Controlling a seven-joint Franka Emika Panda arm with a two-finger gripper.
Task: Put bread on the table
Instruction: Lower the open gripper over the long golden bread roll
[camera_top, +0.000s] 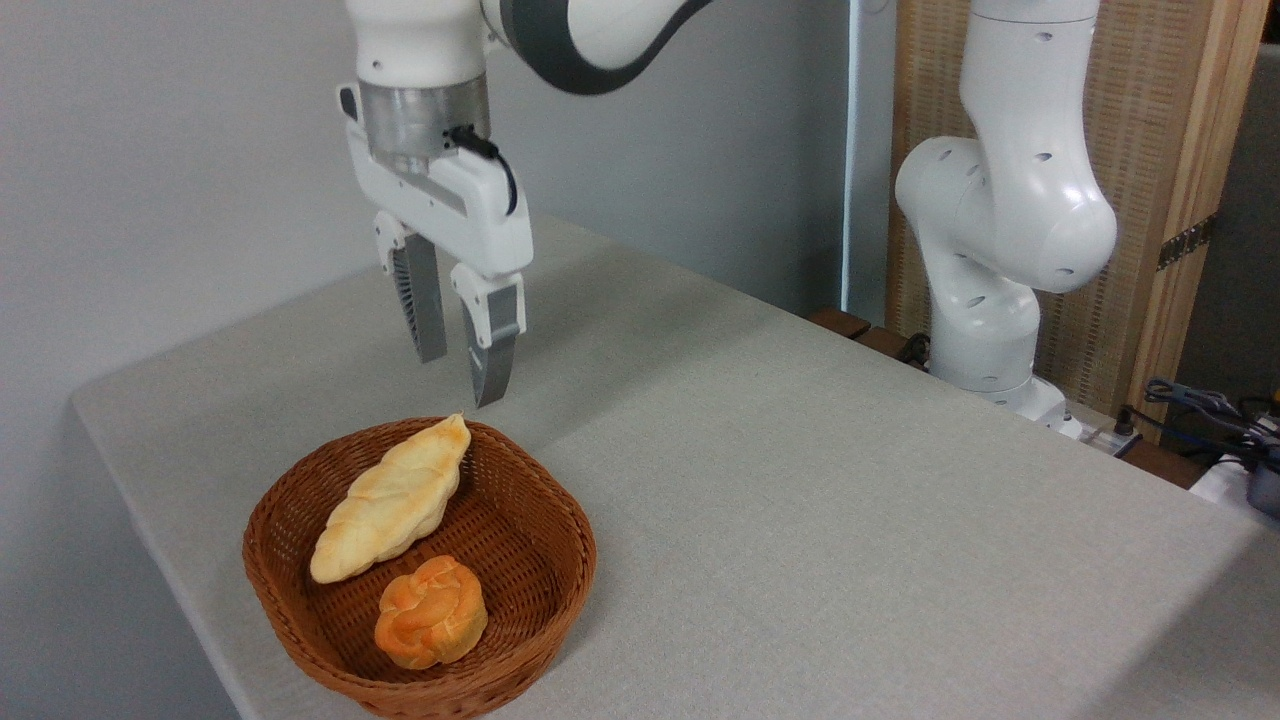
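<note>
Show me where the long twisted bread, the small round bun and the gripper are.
long twisted bread (392, 500): fixed camera, middle of the loaf.
small round bun (431, 612): fixed camera, centre of its top.
gripper (458, 378): fixed camera, midway between the fingertips; empty, above the basket's far rim.

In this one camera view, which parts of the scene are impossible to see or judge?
- Underside of the bread: hidden by the loaf itself and the wicker basket.
- Lower part of the round bun: covered by the basket's near rim.
- Near wall of the basket: cut off by the bottom edge.
- Gripper: its height over the table cannot be judged from a single view.
- Arm above the wrist: cut off by the top edge.
</note>
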